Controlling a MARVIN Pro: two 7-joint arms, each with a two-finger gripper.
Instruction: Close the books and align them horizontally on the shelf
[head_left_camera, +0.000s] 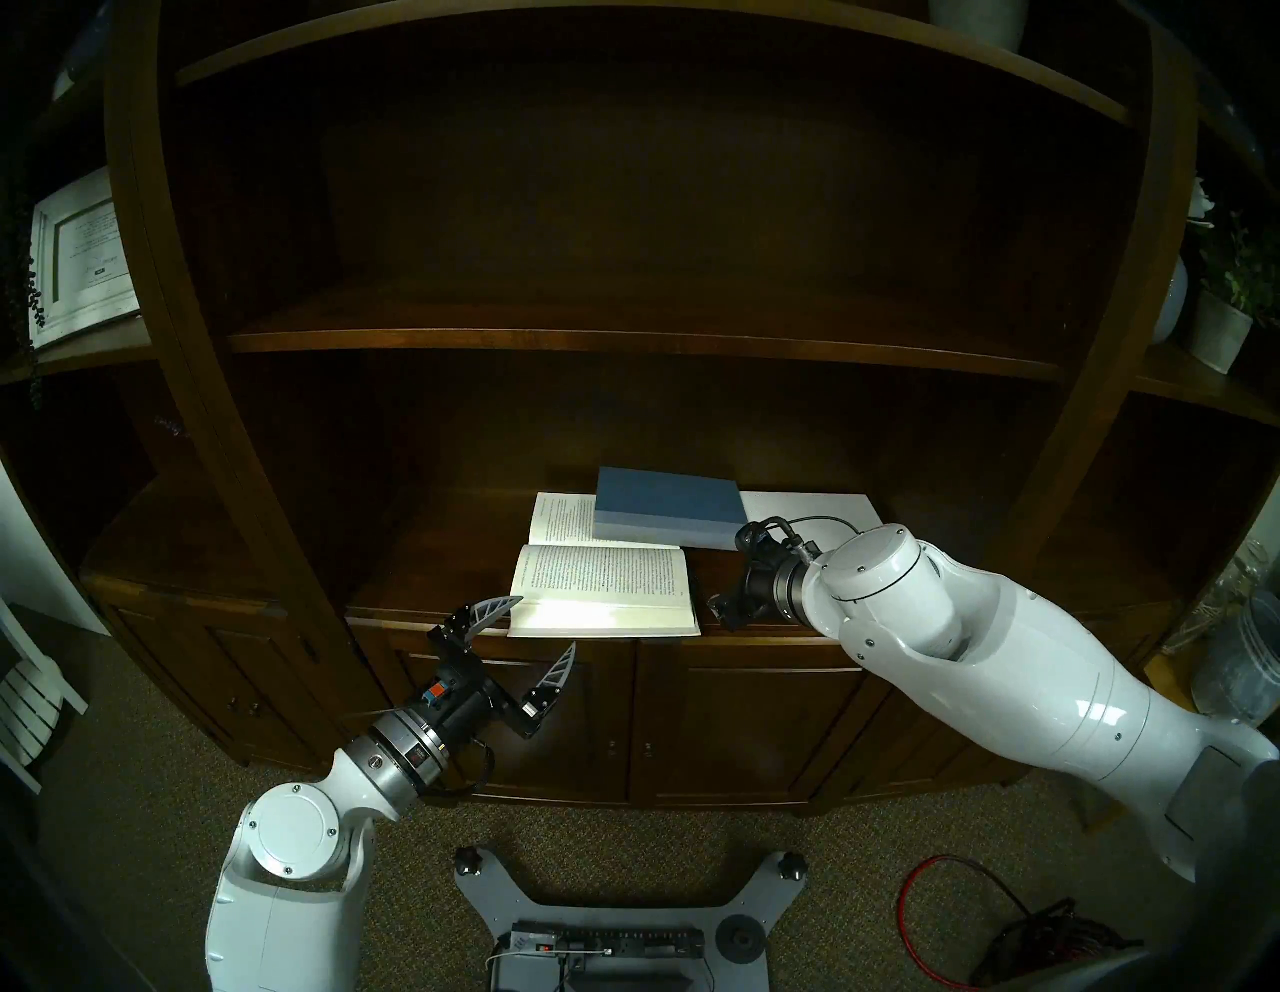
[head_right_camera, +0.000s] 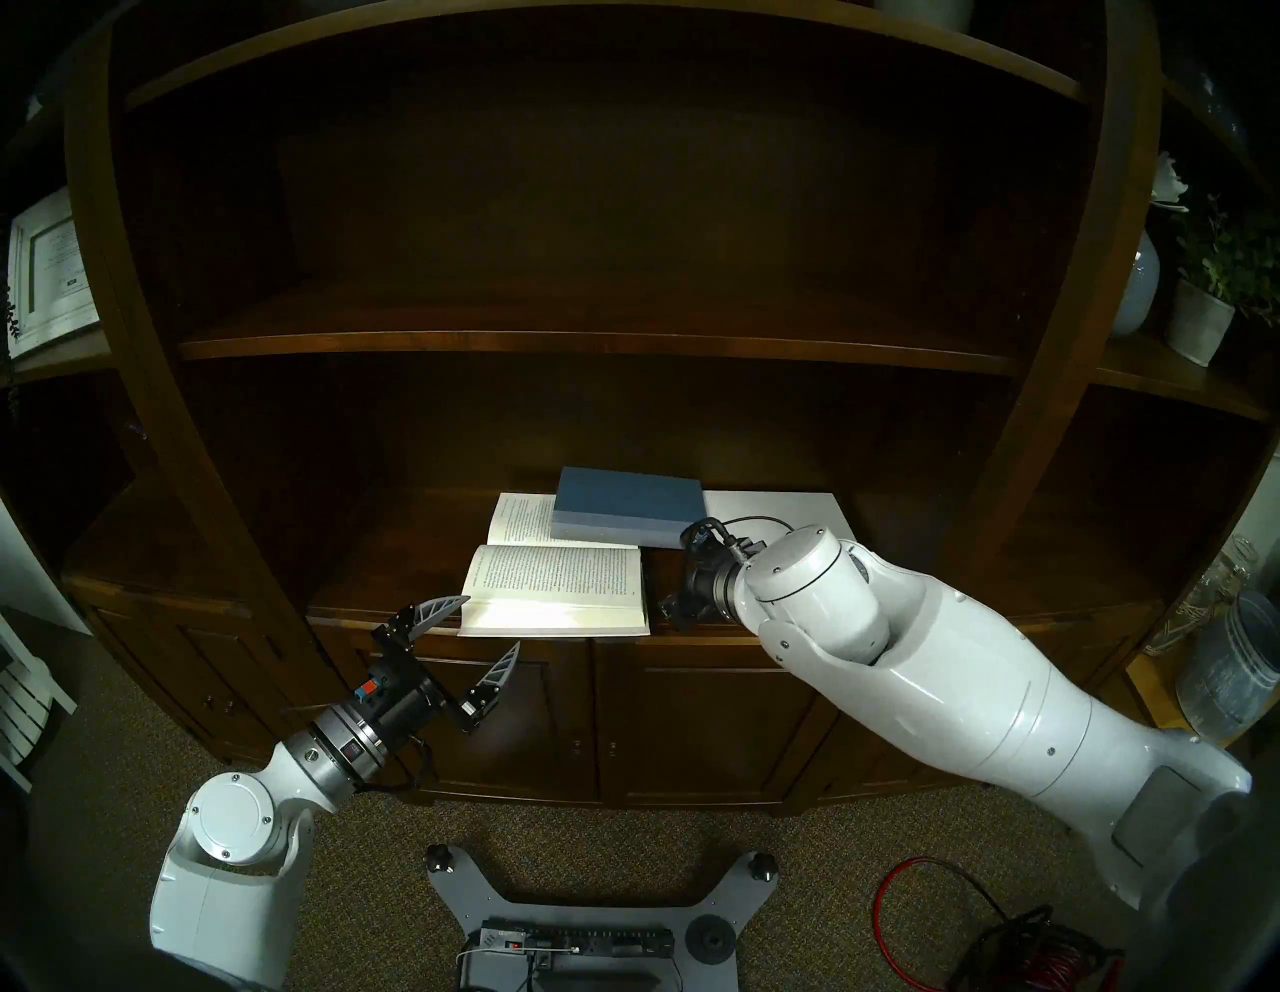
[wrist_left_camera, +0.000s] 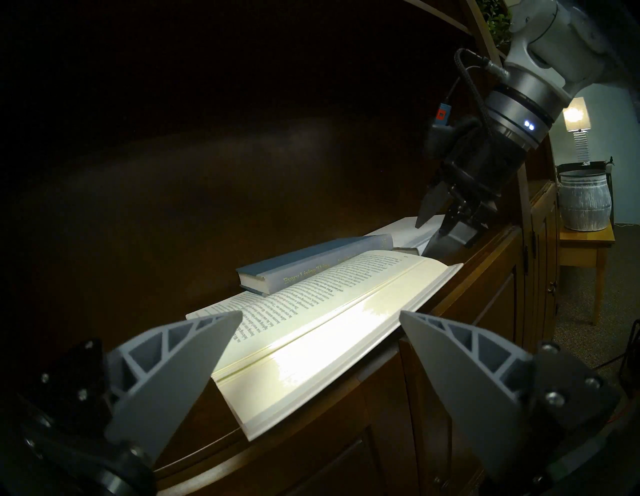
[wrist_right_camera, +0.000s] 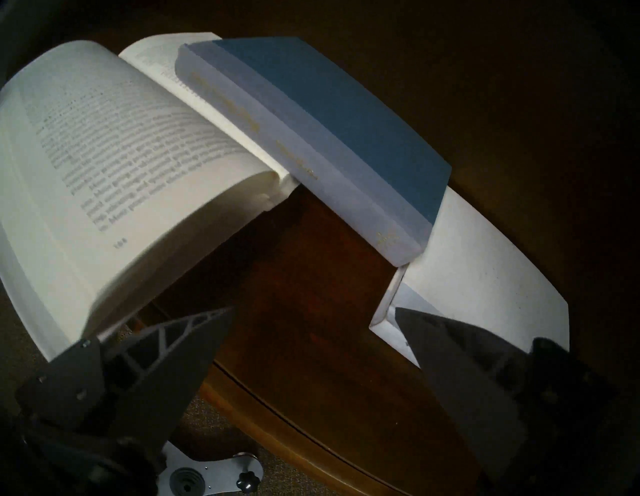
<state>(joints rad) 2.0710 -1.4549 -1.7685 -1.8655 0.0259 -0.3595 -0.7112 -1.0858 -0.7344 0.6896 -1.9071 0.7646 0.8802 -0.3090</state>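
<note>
The open book (head_left_camera: 601, 589) lies at the front edge of the shelf (head_left_camera: 415, 575), its long axis along that edge, pages up. The blue hardcover (head_left_camera: 665, 516) sits closed partly on its rear page. My left gripper (head_left_camera: 540, 634) is spread and empty, just beside the book's left end, so nearer. My right gripper (wrist_right_camera: 311, 346), also spread, hangs past its right end.
</note>
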